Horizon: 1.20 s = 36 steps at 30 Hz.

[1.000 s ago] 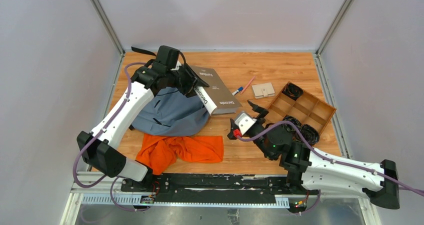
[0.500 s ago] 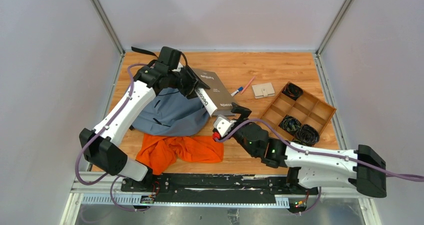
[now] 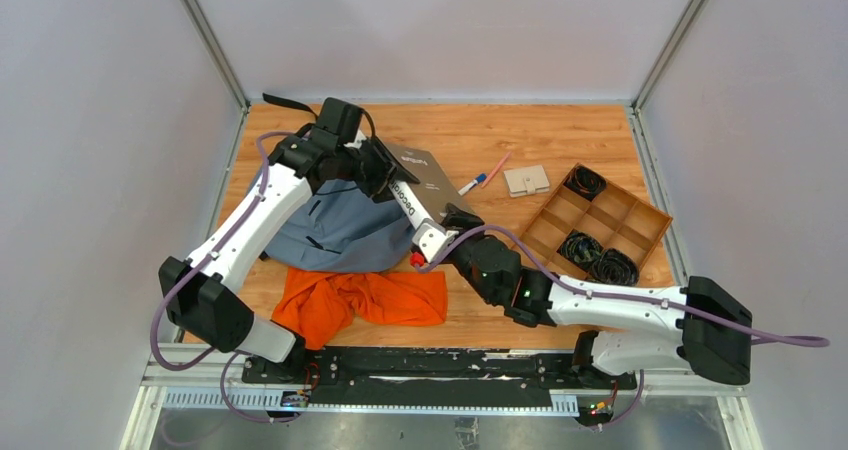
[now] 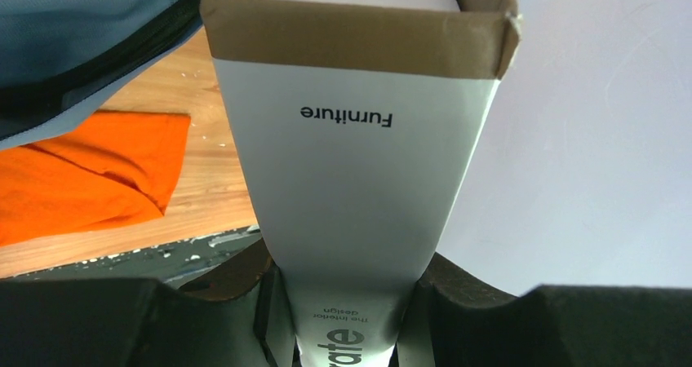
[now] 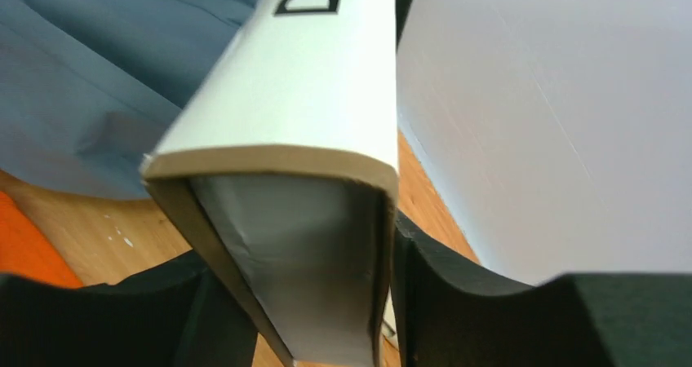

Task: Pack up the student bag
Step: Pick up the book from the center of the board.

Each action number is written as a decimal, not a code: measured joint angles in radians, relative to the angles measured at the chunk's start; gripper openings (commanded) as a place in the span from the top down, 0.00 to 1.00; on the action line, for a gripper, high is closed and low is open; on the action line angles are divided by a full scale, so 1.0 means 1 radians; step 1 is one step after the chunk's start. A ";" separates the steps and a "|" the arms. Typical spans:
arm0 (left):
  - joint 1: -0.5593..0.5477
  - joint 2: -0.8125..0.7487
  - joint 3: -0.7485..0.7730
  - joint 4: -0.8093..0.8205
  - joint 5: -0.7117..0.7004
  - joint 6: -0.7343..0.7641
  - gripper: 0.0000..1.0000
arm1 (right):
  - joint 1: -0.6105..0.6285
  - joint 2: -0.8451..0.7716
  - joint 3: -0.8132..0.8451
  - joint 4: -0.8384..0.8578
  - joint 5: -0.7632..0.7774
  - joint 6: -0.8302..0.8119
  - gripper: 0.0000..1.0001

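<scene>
The student bag (image 3: 340, 232), grey-blue fabric, lies slumped on the wooden table at the left. A thick white-spined hardcover book (image 3: 425, 178) hangs tilted over the bag's right edge. My left gripper (image 3: 385, 175) is shut on the book's far end; in the left wrist view the spine (image 4: 359, 155) runs out from between its fingers (image 4: 343, 334), with the bag (image 4: 82, 33) at the upper left. My right gripper (image 3: 440, 232) has the book's near end (image 5: 286, 139) between its jaws (image 5: 318, 302), both fingers against the covers. Bag fabric (image 5: 98, 73) lies beyond.
An orange cloth (image 3: 365, 298) lies crumpled in front of the bag. A pen (image 3: 485, 177) and a small beige case (image 3: 526, 180) lie right of the book. A wooden divided tray (image 3: 640, 215) with coiled black cables stands at the right.
My right arm has moved slightly left at the book's near end, and its jaws are closing onto it. The left gripper has kept its hold, tilting the book slightly.
</scene>
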 measured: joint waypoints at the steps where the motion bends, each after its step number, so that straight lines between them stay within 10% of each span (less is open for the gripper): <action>1: 0.000 0.000 -0.002 0.002 0.001 -0.003 0.86 | -0.001 0.001 0.010 -0.005 -0.006 0.009 0.62; 6: 0.008 -0.003 -0.011 0.000 0.000 -0.009 0.34 | -0.001 0.015 0.048 -0.059 -0.012 0.026 0.80; 11: 0.015 -0.019 -0.010 0.002 -0.003 0.063 0.12 | -0.007 -0.023 0.076 -0.179 -0.011 0.112 0.79; 21: 0.158 -0.248 -0.056 0.182 0.026 0.380 0.04 | -0.126 -0.312 0.222 -0.703 -0.147 0.366 0.80; 36: -0.003 -0.476 0.001 0.127 0.473 1.216 0.00 | -0.390 -0.251 0.541 -1.154 -1.013 0.523 0.91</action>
